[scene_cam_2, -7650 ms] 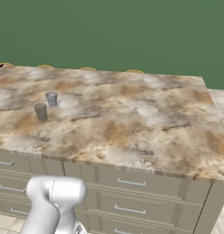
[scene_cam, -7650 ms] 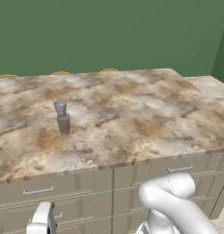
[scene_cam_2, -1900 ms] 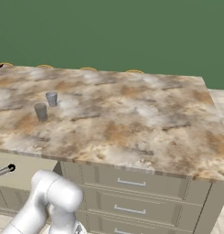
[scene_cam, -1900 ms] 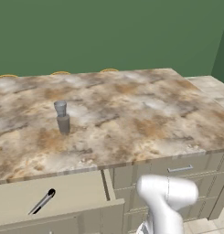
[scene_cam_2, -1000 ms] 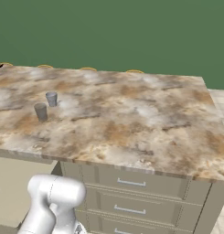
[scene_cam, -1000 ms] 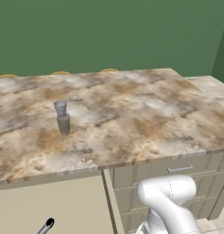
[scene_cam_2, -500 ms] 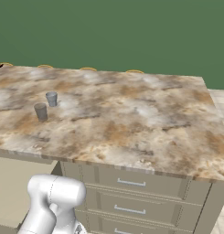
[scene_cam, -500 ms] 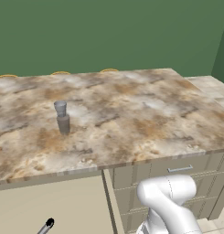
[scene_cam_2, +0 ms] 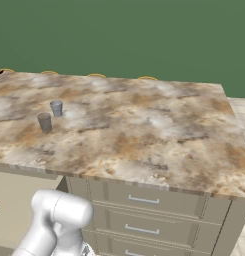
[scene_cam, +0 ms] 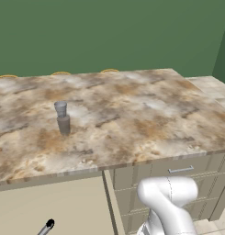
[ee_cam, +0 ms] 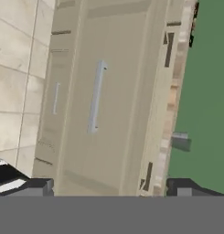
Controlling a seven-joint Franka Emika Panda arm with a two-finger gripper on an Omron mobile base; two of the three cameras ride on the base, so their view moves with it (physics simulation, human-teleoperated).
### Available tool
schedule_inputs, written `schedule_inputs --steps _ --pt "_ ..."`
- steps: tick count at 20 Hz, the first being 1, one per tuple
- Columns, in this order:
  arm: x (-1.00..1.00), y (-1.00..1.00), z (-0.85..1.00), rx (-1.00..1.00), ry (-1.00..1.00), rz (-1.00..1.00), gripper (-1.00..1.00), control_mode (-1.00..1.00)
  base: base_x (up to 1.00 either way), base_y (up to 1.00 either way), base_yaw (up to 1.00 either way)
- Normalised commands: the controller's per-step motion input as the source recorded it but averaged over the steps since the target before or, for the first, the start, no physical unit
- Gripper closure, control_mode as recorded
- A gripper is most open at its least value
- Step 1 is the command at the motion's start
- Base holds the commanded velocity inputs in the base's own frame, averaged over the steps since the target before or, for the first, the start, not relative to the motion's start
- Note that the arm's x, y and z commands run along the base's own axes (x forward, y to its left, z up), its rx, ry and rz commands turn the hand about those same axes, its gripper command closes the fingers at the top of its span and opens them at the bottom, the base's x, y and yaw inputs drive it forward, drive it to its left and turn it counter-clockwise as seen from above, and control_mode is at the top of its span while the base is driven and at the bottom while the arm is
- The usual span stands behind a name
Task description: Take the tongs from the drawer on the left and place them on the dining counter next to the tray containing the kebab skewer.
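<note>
The tool (ee_cam: 104,186) is fully open: in the hand view its two dark fingertips (ee_cam: 23,185) stand far apart at opposite sides of the lower edge, and nothing is held or touched between them. Directly ahead of the tool, and clear of both fingertips, lies the wide beige front of the drawer (ee_cam: 115,114), with its long silver bar handle (ee_cam: 96,97) running across the line of sight. Beside that front, on the side of the tool's tiled-floor view, is a narrower drawer front with a shorter handle (ee_cam: 55,97), and beyond it the pale floor tiles (ee_cam: 15,68). On the opposite side of the drawer, farther from the tool, runs the mottled edge of the bench (ee_cam: 173,96), with a green wall (ee_cam: 209,68) past it. Two small dark slim shapes near that edge are too small to identify. In the left base view the drawer (scene_cam: 54,202) stands open below the bench (scene_cam: 141,114), its beige interior exposed, and the tongs (scene_cam: 46,226) lie inside it, with one dark-tipped end visible at the lower edge of the picture, well below the bench surface. On the bench, well apart from the drawer, stand two small grey cups (scene_cam_2: 44,121), close to each other but not touching in the right base view. The white arm (scene_cam: 168,202) rises in front of the closed drawers (scene_cam_2: 144,200).
</note>
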Motion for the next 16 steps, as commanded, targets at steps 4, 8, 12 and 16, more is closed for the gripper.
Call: schedule_inputs --steps 4,8,12,16 --pt "0.05 -0.29 0.52 0.03 0.16 -0.07 -1.0 -1.0 0.0 0.0 0.0" --pt "0.0 0.0 0.02 0.0 0.0 0.0 -1.0 -1.0 0.0 0.0 0.0" --pt "0.13 -0.12 0.72 0.02 0.07 -0.08 -1.0 -1.0 0.0 0.0 0.0" --pt "0.03 -0.23 1.0 0.08 0.04 -0.13 -1.0 -1.0 0.0 0.0 0.0"
